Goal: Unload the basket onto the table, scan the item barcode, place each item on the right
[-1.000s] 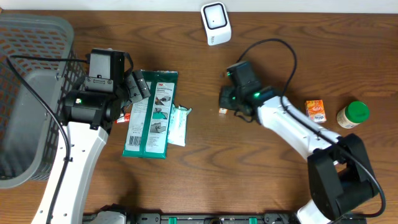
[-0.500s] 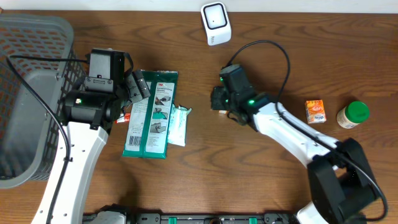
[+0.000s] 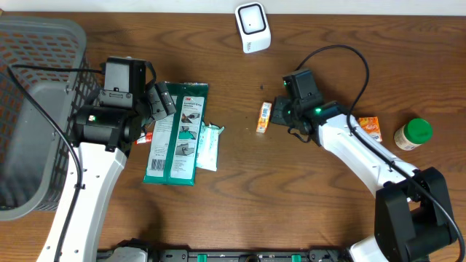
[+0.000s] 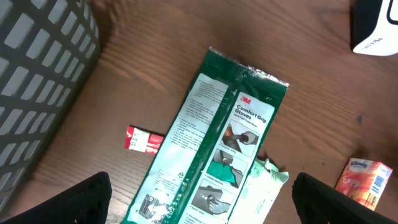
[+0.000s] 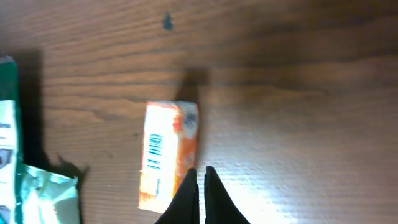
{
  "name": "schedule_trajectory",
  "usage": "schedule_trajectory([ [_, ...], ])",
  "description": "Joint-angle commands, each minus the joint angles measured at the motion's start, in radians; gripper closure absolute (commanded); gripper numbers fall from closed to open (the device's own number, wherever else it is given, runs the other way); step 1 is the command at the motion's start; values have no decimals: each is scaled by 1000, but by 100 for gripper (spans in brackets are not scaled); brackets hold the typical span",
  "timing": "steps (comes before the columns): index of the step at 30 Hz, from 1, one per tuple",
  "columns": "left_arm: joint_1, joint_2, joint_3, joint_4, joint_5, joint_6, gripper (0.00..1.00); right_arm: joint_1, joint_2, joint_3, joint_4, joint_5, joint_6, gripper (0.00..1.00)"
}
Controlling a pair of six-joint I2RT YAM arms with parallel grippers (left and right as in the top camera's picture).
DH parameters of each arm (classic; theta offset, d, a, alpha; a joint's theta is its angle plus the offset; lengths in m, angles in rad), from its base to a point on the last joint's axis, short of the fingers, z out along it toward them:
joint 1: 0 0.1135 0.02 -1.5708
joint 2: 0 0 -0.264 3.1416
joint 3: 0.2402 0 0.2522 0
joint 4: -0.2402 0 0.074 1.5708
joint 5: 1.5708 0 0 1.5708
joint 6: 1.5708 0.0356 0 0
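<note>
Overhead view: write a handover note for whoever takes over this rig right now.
Left gripper: open, empty, over the green glove packet.
Right gripper: shut, empty, at the edge of the small orange pack.
The pack stands on its narrow side on the table, barcode up, well short of the white scanner at the far edge.
Done: nothing I can confirm.
Left: grasp the pack and show its barcode to the scanner.

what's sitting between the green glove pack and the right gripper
Overhead view: the small orange packet, right beside the right gripper, and a white packet tucked against the green glove pack; bare wood between those.
</note>
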State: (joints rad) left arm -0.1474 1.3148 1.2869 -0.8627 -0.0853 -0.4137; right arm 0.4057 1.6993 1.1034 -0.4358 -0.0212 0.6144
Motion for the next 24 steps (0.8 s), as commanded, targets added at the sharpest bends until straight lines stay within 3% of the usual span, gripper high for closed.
schedule_trajectory([
  [1, 2, -2, 13, 1, -13, 16, 7, -5, 4, -8, -26, 43, 29, 99],
  [10, 2, -2, 13, 1, -13, 16, 7, 56, 74, -75, 108, -60, 61, 99],
  [24, 2, -2, 13, 1, -13, 16, 7, 90, 76, -75, 211, -63, -63, 94],
])
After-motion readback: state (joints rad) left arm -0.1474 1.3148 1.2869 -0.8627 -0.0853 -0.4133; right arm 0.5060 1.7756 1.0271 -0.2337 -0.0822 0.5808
